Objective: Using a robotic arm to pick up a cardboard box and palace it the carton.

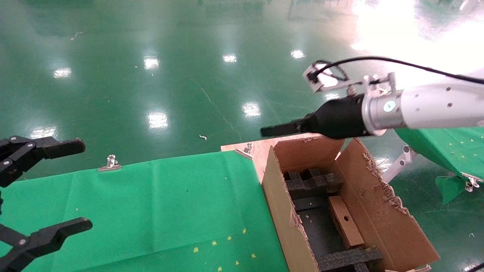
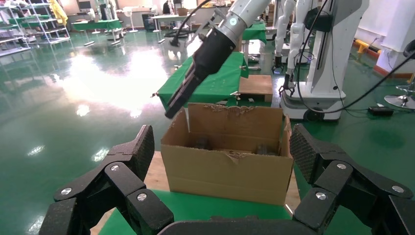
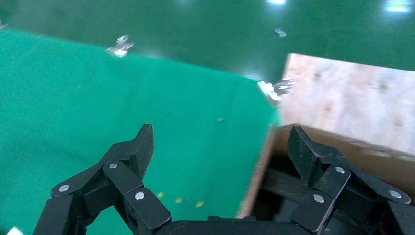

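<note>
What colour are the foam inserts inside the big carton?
Black. The foam inserts in the carton show best in the head view.

Bright overhead lamps mirror as white spots across the glossy green floor (image 1: 170,75), and beyond the carton (image 1: 340,204) a washed-out glare burns the floor to white. Inside the carton the light falls dim. The right wrist view is smeared by motion blur around the carton's edge (image 3: 259,171); the left wrist view is sharp.

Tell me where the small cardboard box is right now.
In the head view, the cardboard box lies inside the carton on the robot's right, between black foam inserts, against the carton's right wall.
</note>
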Controlling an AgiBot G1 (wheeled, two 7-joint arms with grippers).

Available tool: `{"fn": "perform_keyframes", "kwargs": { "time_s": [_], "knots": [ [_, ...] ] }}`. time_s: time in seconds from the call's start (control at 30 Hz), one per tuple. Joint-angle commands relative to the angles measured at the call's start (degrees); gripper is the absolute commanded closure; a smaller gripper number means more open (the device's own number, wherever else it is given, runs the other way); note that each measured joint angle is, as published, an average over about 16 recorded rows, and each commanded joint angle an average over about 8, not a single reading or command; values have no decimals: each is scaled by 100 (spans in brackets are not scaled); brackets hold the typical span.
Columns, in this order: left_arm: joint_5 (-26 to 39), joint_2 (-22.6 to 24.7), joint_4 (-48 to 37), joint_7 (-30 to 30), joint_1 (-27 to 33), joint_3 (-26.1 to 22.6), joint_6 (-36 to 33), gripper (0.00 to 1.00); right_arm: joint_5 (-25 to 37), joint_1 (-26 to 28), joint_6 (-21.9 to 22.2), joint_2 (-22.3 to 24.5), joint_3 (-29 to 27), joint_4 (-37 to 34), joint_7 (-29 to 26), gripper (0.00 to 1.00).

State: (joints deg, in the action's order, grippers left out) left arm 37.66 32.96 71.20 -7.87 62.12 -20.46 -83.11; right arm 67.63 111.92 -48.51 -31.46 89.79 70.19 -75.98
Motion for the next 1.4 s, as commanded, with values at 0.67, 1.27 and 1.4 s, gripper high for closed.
{"fn": "perform_keyframes", "kwargs": {
  "time_s": [0.67,1.27,1.4],
  "knots": [
    [0,0,0,0,0,0,0,0,-1088,-2125,-1570,-150,-3113,143,2753,0],
    [0,0,0,0,0,-1,0,0,-2017,-3942,-2911,-279,-5774,265,5105,0],
    [-1,0,0,0,0,-1,0,0,-2224,-4347,-3210,-308,-6367,292,5630,0]
  ]
}}
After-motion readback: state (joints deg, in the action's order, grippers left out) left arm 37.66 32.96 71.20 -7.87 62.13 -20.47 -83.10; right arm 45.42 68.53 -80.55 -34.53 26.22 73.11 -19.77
